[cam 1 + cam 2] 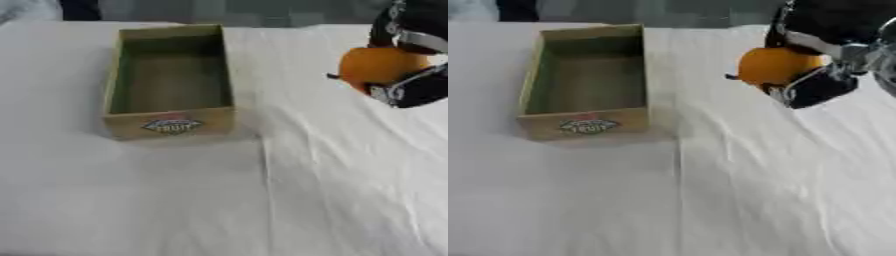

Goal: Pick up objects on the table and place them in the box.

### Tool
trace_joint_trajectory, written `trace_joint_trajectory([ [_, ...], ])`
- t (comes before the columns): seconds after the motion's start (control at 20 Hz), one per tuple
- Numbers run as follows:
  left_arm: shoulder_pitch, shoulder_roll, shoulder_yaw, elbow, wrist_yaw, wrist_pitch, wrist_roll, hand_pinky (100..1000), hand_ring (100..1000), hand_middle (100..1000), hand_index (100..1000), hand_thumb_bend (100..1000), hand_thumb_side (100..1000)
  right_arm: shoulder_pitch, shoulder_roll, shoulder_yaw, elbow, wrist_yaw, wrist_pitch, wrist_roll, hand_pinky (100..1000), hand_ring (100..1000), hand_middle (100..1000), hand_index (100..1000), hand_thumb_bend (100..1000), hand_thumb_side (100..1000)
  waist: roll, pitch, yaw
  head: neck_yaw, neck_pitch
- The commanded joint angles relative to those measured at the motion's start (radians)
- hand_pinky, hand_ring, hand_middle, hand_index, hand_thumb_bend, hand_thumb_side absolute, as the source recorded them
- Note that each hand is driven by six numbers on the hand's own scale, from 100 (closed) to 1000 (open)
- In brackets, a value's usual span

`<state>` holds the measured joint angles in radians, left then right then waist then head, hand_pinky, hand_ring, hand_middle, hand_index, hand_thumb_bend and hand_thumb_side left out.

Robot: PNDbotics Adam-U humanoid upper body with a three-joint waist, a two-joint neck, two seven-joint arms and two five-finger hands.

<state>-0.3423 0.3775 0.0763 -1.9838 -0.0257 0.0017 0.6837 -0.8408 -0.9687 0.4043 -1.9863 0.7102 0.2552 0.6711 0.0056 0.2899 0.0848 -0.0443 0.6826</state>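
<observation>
One orange fruit, round, with a small dark stem poking out on its left side, clamped in the right hand at the upper right, black fingers curled under it and more of the hand wrapped over its top. Held up off the white cloth-covered table, well to the right of the box and apart from it. Cardboard box open at the top, long side running away from the camera, greenish inside, nothing visible in it, a fruit label on the near wall. Cloth wrinkled, with a crease running down from near the box's right corner. No sign of the left hand in either view.
</observation>
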Motion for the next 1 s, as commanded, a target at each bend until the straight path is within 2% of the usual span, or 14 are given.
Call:
trace_joint_trajectory([
  [0.05, -0.014, 0.017, -0.004, -0.016, 0.005, -0.001, -0.008, 755, 688, 707, 868, 100, 913, -0.064, 0.041, -0.02, -0.014, 0.031, 0.041, 0.024, 744, 783, 335, 358, 100, 212, 0.003, -0.023, 0.006, -0.014, -0.014],
  [0.25, -0.02, 0.012, -0.009, -0.016, 0.009, -0.001, -0.015, 755, 689, 707, 868, 100, 913, -0.158, 0.133, -0.02, -0.001, 0.066, 0.099, 0.076, 748, 780, 327, 354, 100, 210, 0.007, -0.022, 0.017, -0.033, -0.012],
  [0.45, -0.026, 0.007, -0.015, -0.016, 0.013, -0.001, -0.021, 755, 688, 707, 868, 100, 913, -0.247, 0.226, -0.01, 0.072, 0.109, 0.14, 0.101, 751, 776, 318, 350, 100, 208, 0.008, -0.016, 0.031, -0.05, -0.012],
  [0.65, -0.027, 0.007, -0.014, -0.016, 0.014, 0.0, -0.023, 755, 688, 707, 868, 100, 913, -0.294, 0.318, 0.007, 0.155, 0.146, 0.138, 0.087, 752, 776, 317, 349, 100, 208, 0.008, -0.014, 0.03, -0.05, -0.011],
  [0.8, -0.038, 0.0, -0.022, -0.016, 0.018, 0.0, -0.029, 754, 688, 708, 869, 100, 914, -0.339, 0.387, 0.008, 0.205, 0.175, 0.136, 0.063, 756, 772, 306, 342, 100, 206, 0.005, -0.005, 0.052, -0.096, -0.015],
  [1.0, -0.051, -0.006, -0.029, -0.016, 0.024, -0.001, -0.038, 755, 689, 708, 868, 100, 914, -0.387, 0.482, 0.026, 0.297, 0.223, 0.14, 0.03, 758, 769, 299, 336, 100, 206, 0.0, 0.002, 0.076, -0.122, -0.026],
])
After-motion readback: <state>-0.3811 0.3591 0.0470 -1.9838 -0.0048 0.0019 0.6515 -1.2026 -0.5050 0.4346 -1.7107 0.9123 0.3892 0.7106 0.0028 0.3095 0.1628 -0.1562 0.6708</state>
